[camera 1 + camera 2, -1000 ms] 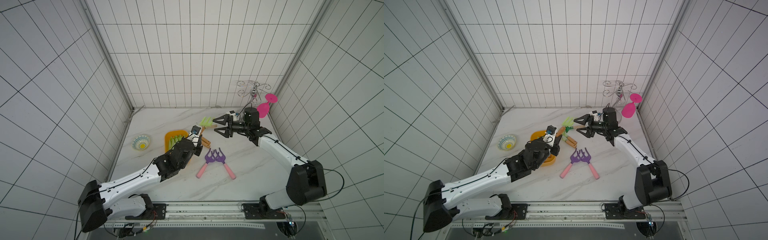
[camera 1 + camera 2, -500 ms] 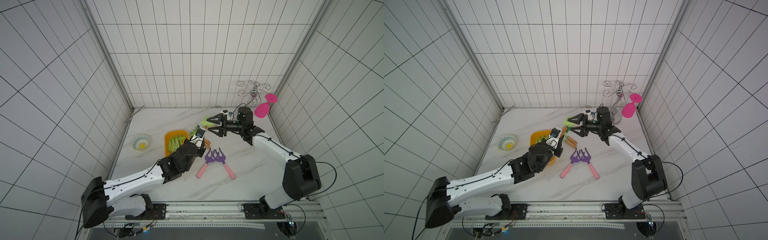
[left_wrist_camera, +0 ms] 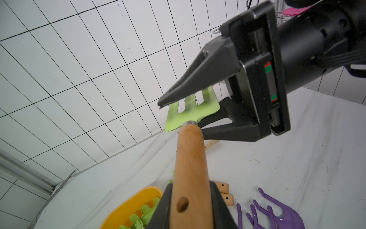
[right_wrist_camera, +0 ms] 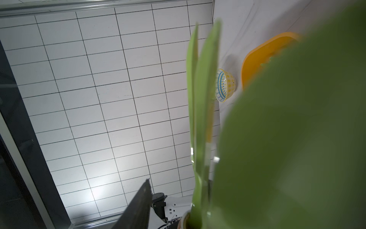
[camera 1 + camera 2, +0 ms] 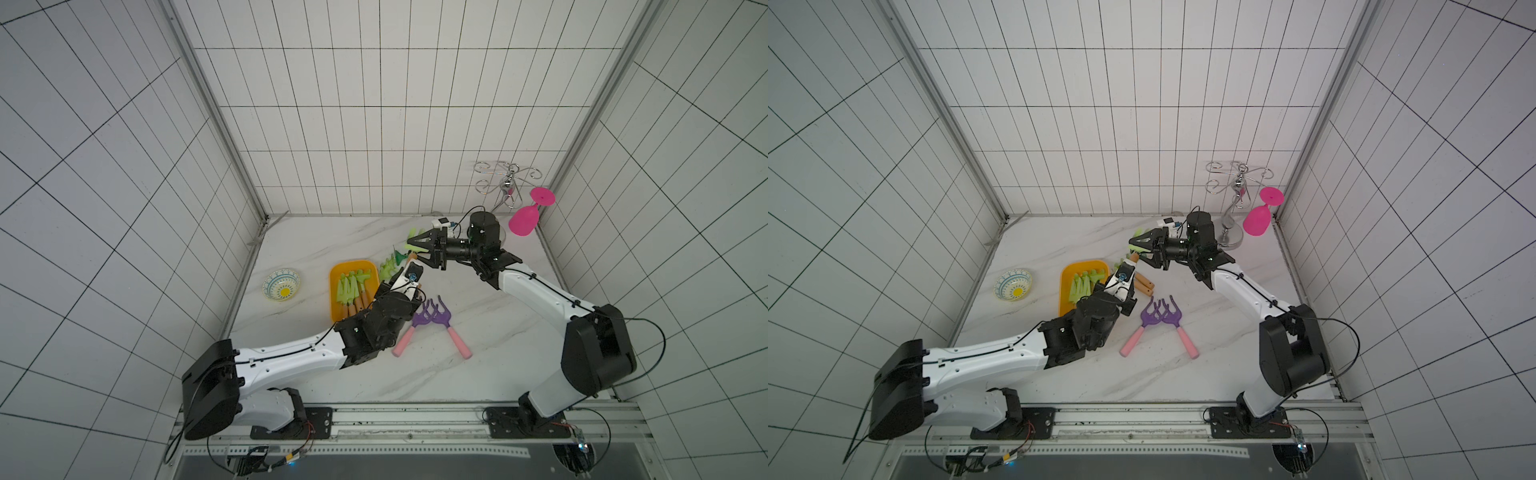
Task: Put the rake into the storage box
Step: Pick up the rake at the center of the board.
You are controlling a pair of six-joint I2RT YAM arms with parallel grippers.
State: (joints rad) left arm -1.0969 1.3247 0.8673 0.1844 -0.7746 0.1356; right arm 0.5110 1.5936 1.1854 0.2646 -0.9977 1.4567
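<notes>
Pinches rake (image 3: pixel 190 158) by wooden handle in left jaws, near storage box (image 5: pixel 334 299). Has swung right jaws in around green head, narrowed yet spread. Suggests hand-over before boxing.

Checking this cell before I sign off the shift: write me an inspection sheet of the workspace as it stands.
Surface: white marbled tabletop, no spills seen.
Job's things: green rake held up by its wooden handle; storage box already holds several green rakes; two more wooden-handled rakes lie beside it; two purple rakes lie on the table.
Clutter: patterned bowl; pink goblet hanging on a wire rack.
Grippers: left gripper shut on the green rake's handle; right gripper open, jaws either side of its head.
Cables: black cable loops off the right arm's base; none seen on the table.
Surroundings: white tiled walls; metal rail in front.
</notes>
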